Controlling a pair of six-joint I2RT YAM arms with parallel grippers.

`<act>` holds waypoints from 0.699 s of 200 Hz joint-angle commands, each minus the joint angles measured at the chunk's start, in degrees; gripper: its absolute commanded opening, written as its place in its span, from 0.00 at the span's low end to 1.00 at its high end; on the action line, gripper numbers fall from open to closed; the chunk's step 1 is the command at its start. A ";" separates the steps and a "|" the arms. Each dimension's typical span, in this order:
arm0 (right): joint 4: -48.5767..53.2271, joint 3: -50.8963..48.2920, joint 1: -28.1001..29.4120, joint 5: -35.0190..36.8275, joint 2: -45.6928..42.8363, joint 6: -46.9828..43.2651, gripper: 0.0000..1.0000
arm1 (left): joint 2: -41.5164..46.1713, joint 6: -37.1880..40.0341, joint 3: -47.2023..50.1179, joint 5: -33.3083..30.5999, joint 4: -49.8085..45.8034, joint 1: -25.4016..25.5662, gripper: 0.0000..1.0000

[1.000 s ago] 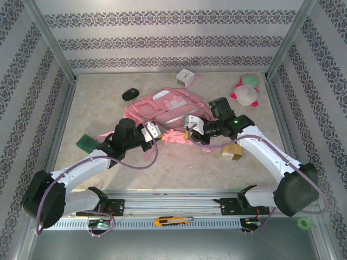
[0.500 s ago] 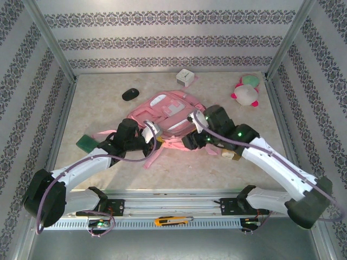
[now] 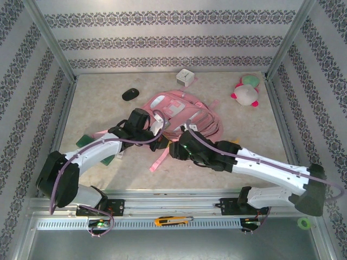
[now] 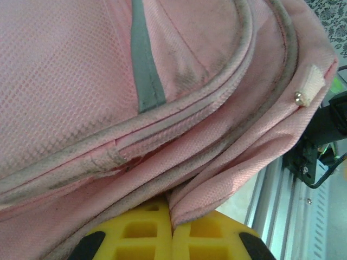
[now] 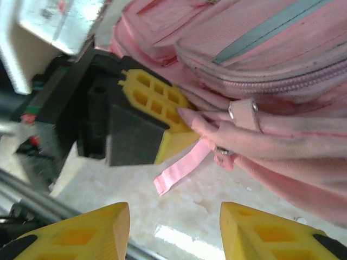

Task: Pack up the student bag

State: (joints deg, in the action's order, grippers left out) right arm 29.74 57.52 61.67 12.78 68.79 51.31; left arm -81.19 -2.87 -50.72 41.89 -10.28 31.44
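In the top view the student bag lay just above the middle of the frame, and it had shifted: a second before it sat flatter and a little further left, with the right arm bent in from the right side. Now that arm stretched low across the lower centre, its right gripper brought to the bag's near edge beside the left gripper, which had just closed while moving down and slightly right. The plush toy, the white box and a dark oval object lay along the top of the table, outside the bag, as before (so nothing looked packed yet, by my reading). In the left wrist view the left gripper at the bottom edge was clamped tight on a fold of the bag, whose pink fabric and grey-trimmed seams ran across the rest of the frame. In the right wrist view the right gripper stood partly open at the bottom with nothing between its fingers, and a loose pink strap lay beyond on the table. The left gripper showed at centre left, pinching the bag's edge. I judged the right claw had let go to take a fresh grip near the opening. No brand, label or writing could be read; the pale patch on the bag's front was too small.
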 commanded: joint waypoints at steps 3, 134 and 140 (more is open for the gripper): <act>-2.01 -0.22 0.29 6.39 2.83 5.51 0.47 | 0.00 -5.39 -2.24 5.11 -1.92 0.20 0.00; 6.36 1.90 0.26 25.74 11.82 8.29 0.27 | 2.60 -11.55 -1.75 11.92 2.98 -1.45 0.00; 6.48 1.56 0.34 26.49 11.42 8.21 0.24 | 2.67 -11.54 -1.75 11.75 2.75 -1.58 0.00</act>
State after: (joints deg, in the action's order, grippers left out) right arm 28.84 59.00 62.65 30.26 79.20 58.57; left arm -81.49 -10.63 -50.83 45.74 -10.07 30.26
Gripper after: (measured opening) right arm 0.288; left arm 0.040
